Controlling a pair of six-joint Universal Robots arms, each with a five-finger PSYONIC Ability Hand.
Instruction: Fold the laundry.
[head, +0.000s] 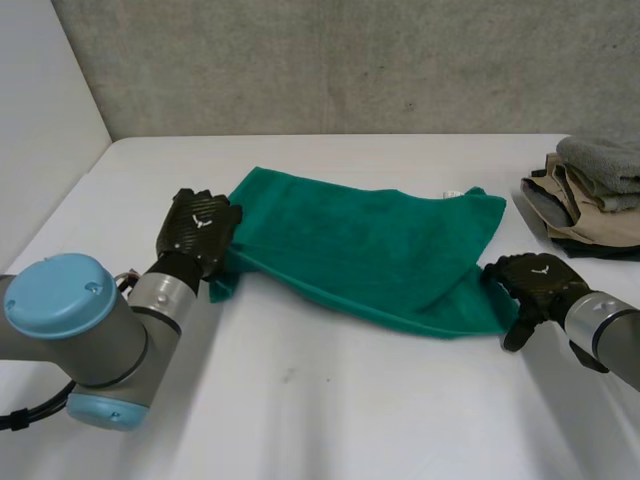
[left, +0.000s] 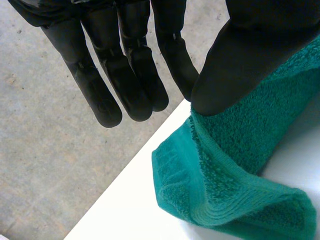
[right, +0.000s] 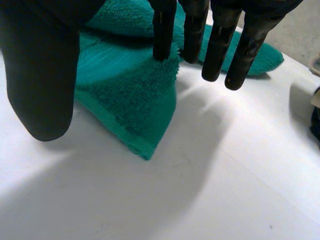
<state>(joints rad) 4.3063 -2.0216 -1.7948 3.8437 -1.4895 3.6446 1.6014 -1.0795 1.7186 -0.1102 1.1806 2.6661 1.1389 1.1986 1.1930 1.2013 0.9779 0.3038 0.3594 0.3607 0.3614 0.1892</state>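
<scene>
A green towel (head: 370, 250) lies spread across the middle of the white table (head: 330, 400). My left hand (head: 197, 232) is at the towel's left corner, which is lifted a little and droops below the hand. In the left wrist view its thumb (left: 250, 55) clamps the towel (left: 225, 165) against the side of the hand, while the fingers (left: 130, 75) stay straight. My right hand (head: 535, 283) is at the towel's near right corner. Its straight fingertips (right: 165, 45) touch the towel (right: 125, 95), the thumb (right: 40, 75) stands apart, and the corner lies flat on the table.
A pile of folded grey and tan clothes (head: 590, 195) sits at the table's far right edge, close behind my right hand. The table's back edge (left: 145, 150) runs past my left hand's fingertips, with the concrete wall beyond. A wall stands behind the table.
</scene>
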